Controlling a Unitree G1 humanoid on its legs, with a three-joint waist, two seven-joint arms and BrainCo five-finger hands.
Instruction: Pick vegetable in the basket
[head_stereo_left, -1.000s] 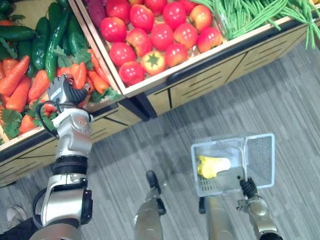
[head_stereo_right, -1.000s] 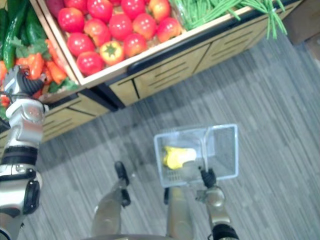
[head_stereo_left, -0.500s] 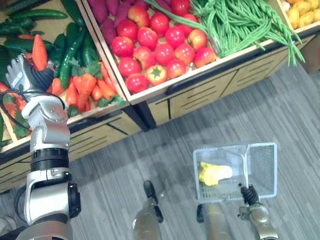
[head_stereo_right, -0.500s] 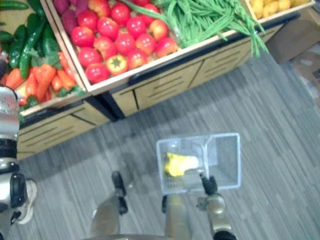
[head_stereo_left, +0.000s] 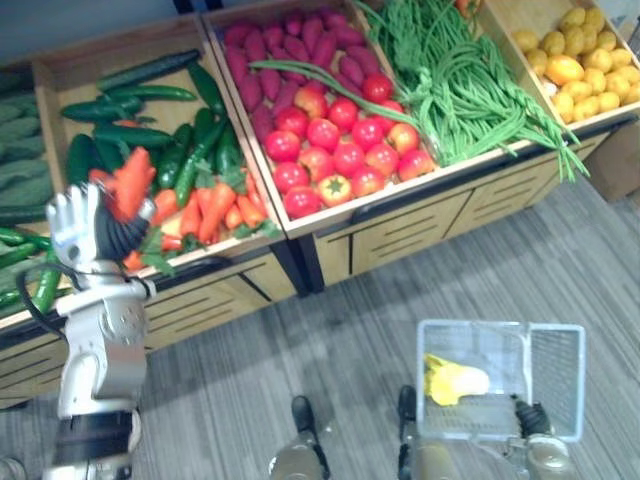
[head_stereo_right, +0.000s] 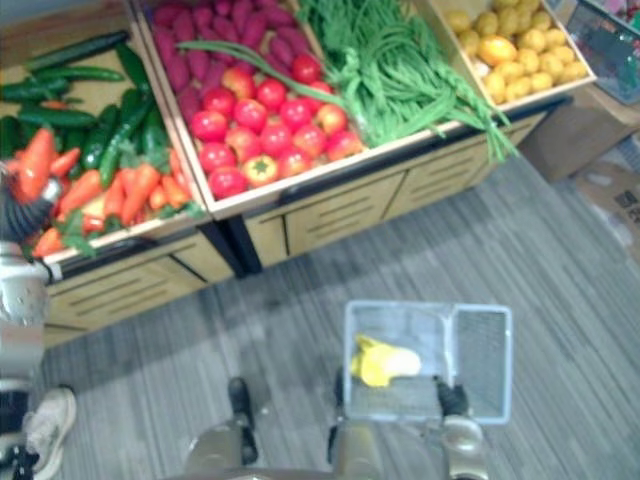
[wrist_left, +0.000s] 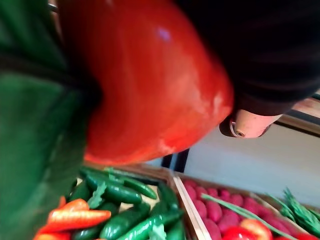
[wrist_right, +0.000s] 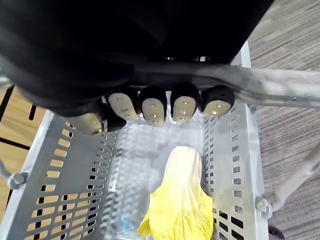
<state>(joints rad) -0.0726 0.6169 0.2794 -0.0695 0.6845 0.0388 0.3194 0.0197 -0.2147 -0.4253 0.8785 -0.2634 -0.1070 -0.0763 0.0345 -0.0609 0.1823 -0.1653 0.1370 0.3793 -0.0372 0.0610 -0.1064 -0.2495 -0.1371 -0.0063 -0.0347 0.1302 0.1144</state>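
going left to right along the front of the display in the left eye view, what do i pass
left hand shut on an orange carrot → pile of orange carrots → red round tomatoes → long green beans → yellow round produce

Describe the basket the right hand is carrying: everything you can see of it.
The basket is a pale grey, rectangular plastic crate with slotted walls and an open top. A grey bar handle crosses above it, and the right hand has its fingers curled round that handle, holding the basket roughly level above the grey striped floor, in front of the produce stand. Inside lies one yellow and white leafy vegetable, resting on the bottom.
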